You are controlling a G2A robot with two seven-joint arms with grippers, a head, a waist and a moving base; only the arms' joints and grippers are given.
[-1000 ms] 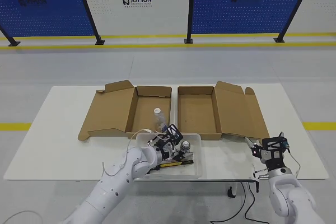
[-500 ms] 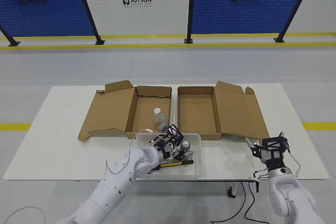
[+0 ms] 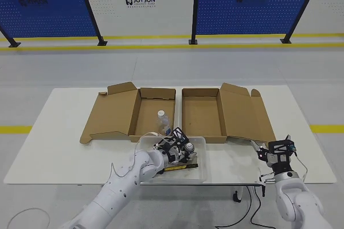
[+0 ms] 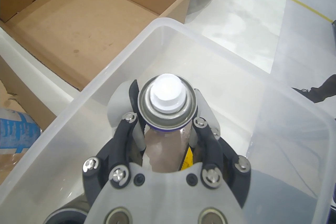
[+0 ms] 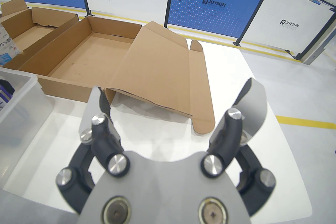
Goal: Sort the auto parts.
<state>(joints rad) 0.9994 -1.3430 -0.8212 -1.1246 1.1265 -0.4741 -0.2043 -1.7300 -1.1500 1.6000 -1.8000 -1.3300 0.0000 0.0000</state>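
The spray can [image 4: 164, 97] is sitting inside the clear plastic bin [image 4: 236, 59], and the left gripper [image 4: 168, 107] is clamping it, its fingers pressing both sides of the can just below the white cap. The bin is standing at the table's [image 3: 63, 131] near edge, just in front of two open cardboard boxes [image 3: 202, 114]. The right gripper [image 5: 176, 89] is hovering over the table beside the right-hand box, jaws spread wide and holding nothing.
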